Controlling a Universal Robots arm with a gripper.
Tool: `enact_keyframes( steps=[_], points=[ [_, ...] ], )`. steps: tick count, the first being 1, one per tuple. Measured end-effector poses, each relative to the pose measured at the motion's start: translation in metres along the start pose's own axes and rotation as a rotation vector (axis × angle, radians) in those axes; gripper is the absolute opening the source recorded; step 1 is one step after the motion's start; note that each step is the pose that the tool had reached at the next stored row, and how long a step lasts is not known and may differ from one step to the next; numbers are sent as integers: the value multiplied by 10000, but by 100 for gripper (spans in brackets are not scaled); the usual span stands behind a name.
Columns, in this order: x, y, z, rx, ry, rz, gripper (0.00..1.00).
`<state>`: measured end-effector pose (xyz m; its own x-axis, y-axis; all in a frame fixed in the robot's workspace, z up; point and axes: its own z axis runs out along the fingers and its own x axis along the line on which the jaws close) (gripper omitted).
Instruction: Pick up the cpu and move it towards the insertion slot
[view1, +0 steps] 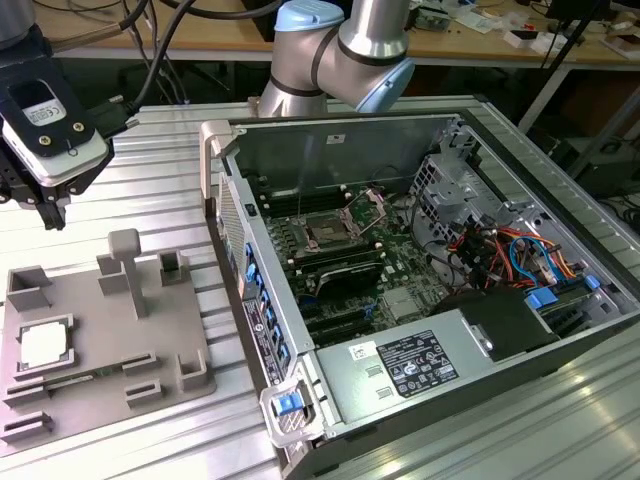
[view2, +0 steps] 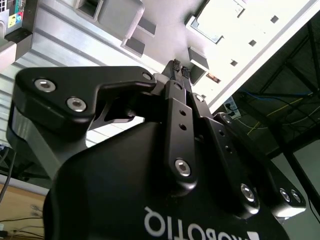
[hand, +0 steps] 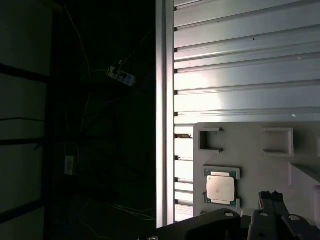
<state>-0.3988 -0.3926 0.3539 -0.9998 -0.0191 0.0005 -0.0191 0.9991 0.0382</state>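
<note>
With the table (view1: 160, 160) carrying the open PC case (view1: 340, 140), insertion slot (view1: 330, 232) inside, well to the exterior view's right, the gripper (view1: 48, 215) hangs closed and empty over the grey tray (view1: 110, 340); the cpu (view1: 45, 345) lies flat below, slightly offset.

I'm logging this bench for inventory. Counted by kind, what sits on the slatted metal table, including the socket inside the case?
cpu, lying in the tray: 1
grey tray: 1
open computer case: 1
insertion slot, on the board inside the case: 1
memory stick, in the tray: 1
Total: 5
</note>
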Motion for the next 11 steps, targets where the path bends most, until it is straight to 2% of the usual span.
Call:
enact_keyframes(
  steps=[6, 11],
  points=[
    [1, 0, 0, 0, 0, 0, 11],
    [56, -14, -1, 0, 1, -4, 11]
  ],
)
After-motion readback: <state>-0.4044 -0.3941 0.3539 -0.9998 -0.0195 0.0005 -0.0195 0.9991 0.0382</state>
